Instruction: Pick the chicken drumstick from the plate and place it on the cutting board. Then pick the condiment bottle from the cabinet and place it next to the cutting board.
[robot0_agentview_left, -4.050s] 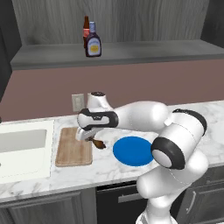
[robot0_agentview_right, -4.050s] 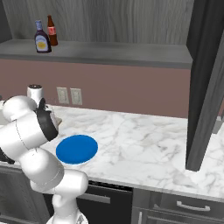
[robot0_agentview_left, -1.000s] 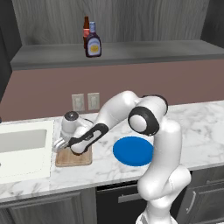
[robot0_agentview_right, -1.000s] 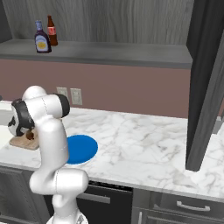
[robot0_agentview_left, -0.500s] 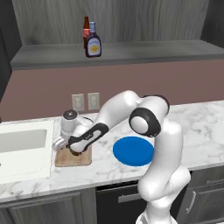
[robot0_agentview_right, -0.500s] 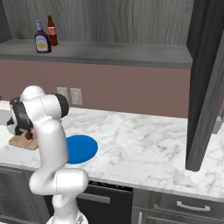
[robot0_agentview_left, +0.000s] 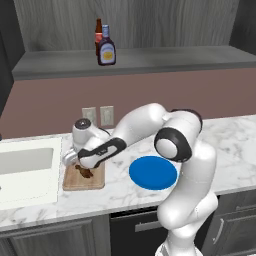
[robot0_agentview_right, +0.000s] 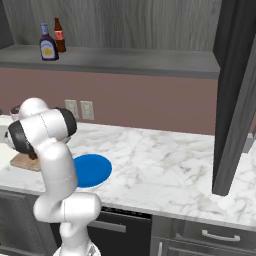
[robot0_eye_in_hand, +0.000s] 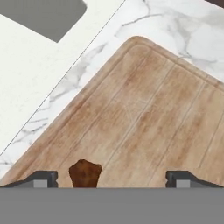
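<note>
Tool (robot0_eye_in_hand: 111, 177): jaws spread wide, holding nothing, poised low over the cutting board (robot0_agentview_left: 84, 176). In the hand view the two tips stand well apart with bare wood between them.

Chicken drumstick (robot0_agentview_left: 84, 171): lying on the cutting board, free of the tool. In the hand view its brown end (robot0_eye_in_hand: 85, 173) shows just beside one fingertip, inside the gap.

Plate (robot0_agentview_left: 153, 172): blue, bare, on the tabletop (robot0_agentview_left: 227, 145) to the right of the board and apart from it.

Condiment bottle (robot0_agentview_left: 106, 48): upright on the cabinet (robot0_agentview_left: 165, 57) shelf, just in front of a slim brown bottle (robot0_agentview_left: 98, 36) with a red label; the two stand very close and may touch.

Progress: first half looks done, as the drumstick rests on the board. Second half not yet begun; the bottle is untouched.

Edges and room:
- Sink (robot0_agentview_left: 25, 162) borders the board's left side, with a narrow marble strip between.
- Wall outlets (robot0_agentview_left: 98, 115) sit behind the board.
- Open marble lies between board and plate, and widely to the plate's right, giving likely room to set the bottle down.
- The shelf is open above and to the right of the bottle; the slim neighbour crowds the back left, so a grasp would need care.
- A tall dark panel (robot0_agentview_right: 235, 95) stands at far right, well away.
</note>
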